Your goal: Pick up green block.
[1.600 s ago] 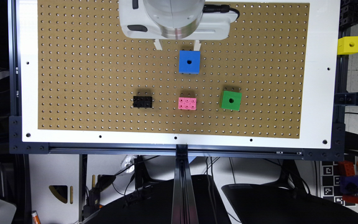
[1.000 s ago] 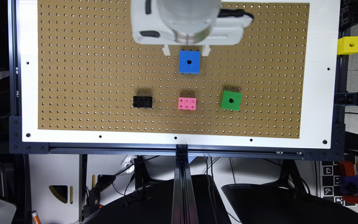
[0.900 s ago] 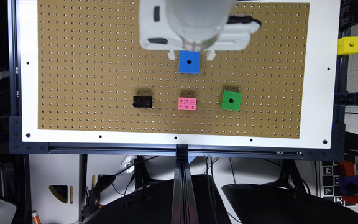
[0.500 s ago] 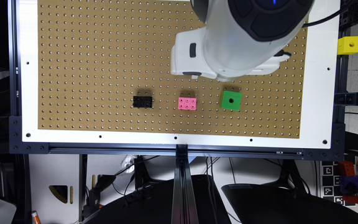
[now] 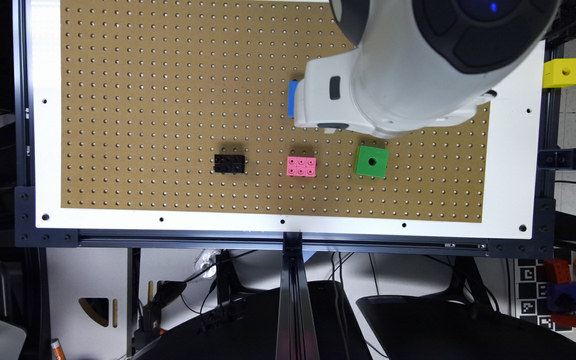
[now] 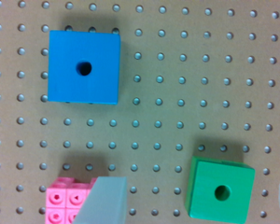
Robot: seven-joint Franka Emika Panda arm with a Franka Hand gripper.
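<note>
The fingers (image 6: 193, 205) stand wide apart, holding nothing; the green block (image 6: 220, 193) sits on the board, well below them.

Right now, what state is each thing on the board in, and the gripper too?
green block: flat on the pegboard, hole up, not gripped.
blue cube: on the board, hole up, untouched.
pink brick: on the board, studs up.
black brick: on the board, apart from the others.
gripper: open, holding nothing.

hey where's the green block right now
The green block sits on the pegboard, toward the exterior view's right, just beside the pink brick and under the arm's white housing.
</note>
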